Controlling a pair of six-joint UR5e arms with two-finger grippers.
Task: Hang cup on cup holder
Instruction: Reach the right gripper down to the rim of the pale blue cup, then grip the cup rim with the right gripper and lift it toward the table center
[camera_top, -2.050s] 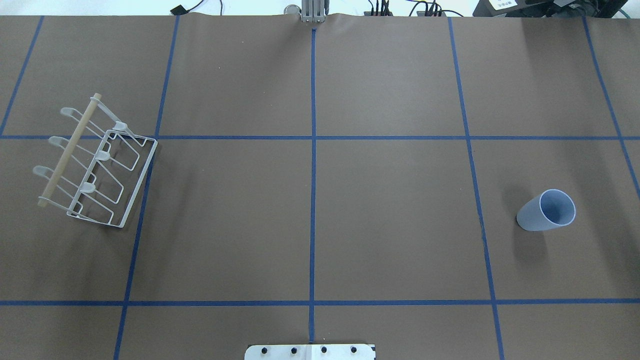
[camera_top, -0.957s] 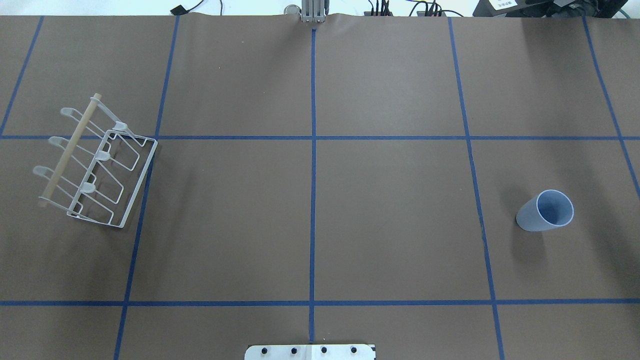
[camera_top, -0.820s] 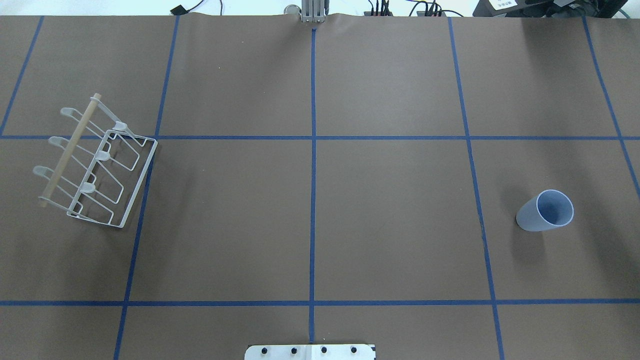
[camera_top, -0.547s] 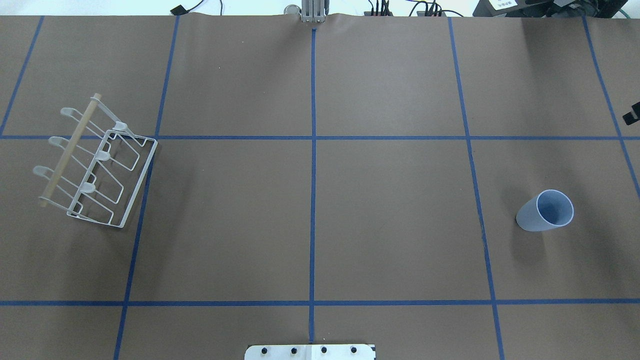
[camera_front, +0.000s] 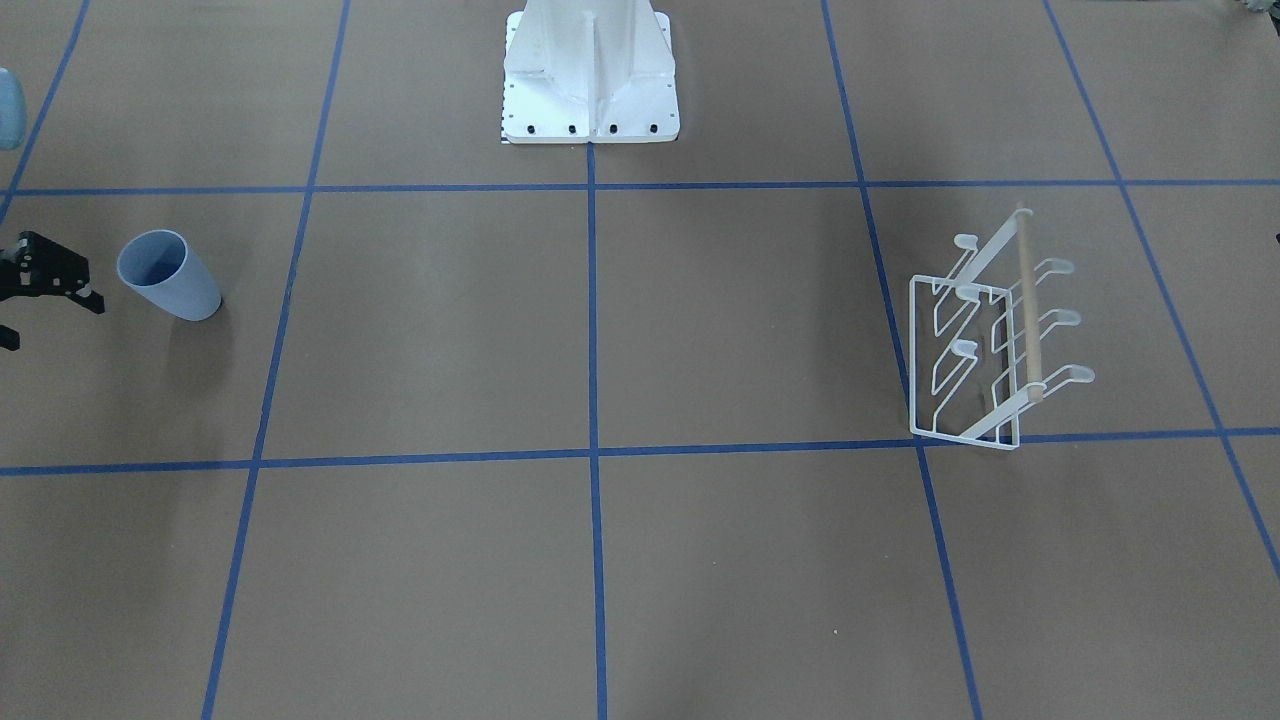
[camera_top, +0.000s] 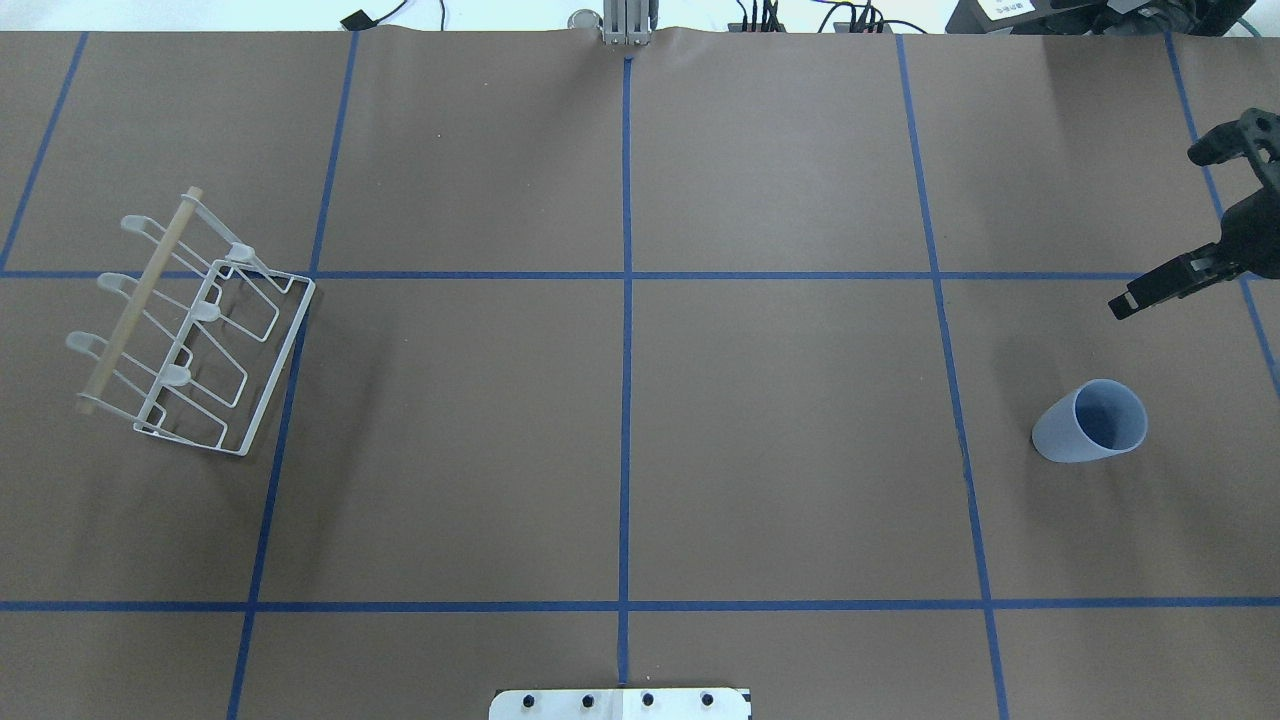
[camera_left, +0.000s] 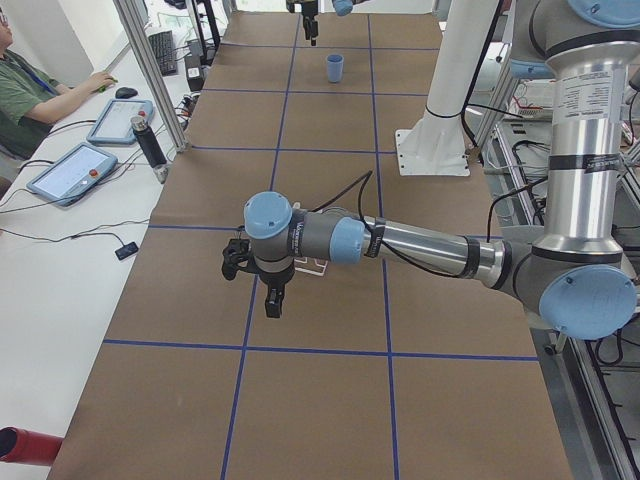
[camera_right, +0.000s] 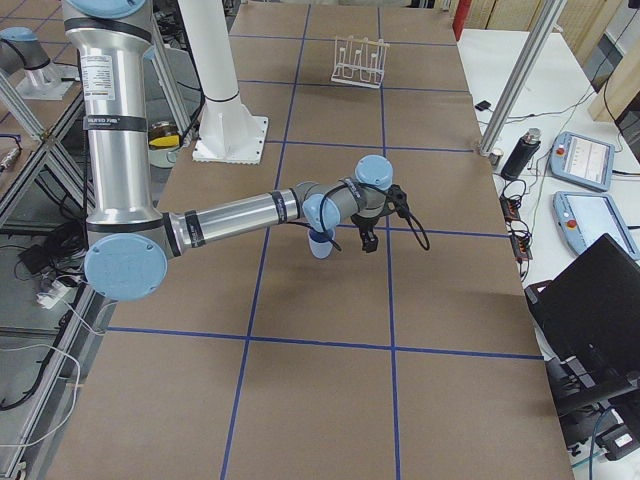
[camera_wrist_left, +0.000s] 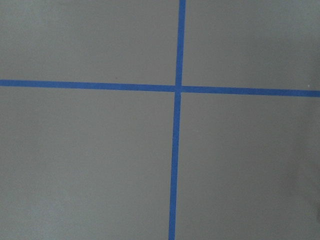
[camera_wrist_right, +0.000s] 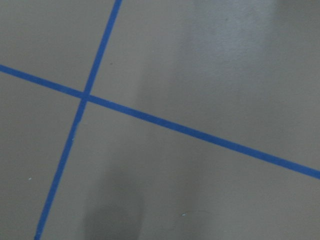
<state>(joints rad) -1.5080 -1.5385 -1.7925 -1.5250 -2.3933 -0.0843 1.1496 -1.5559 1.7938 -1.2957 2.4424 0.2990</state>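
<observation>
1. My left claw (camera_left: 252, 285) hangs near the cup holder (camera_top: 140, 300), at the left. I cannot tell whether it is released or clenched. Risk: it may crowd the prongs.
2. The cup (camera_top: 1090, 422) stands upright at the right, ungrasped. Risk: being light and tapered, it could tip or slip if pinched off-centre.
3. My right claw (camera_top: 1165, 228) is spread wide and empty, and hovers near the cup on its far side. Risk: a finger clips the rim on approach.

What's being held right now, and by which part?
Nothing by the right gripper: open, apart from the cup standing on the table; left gripper: cannot tell.
</observation>
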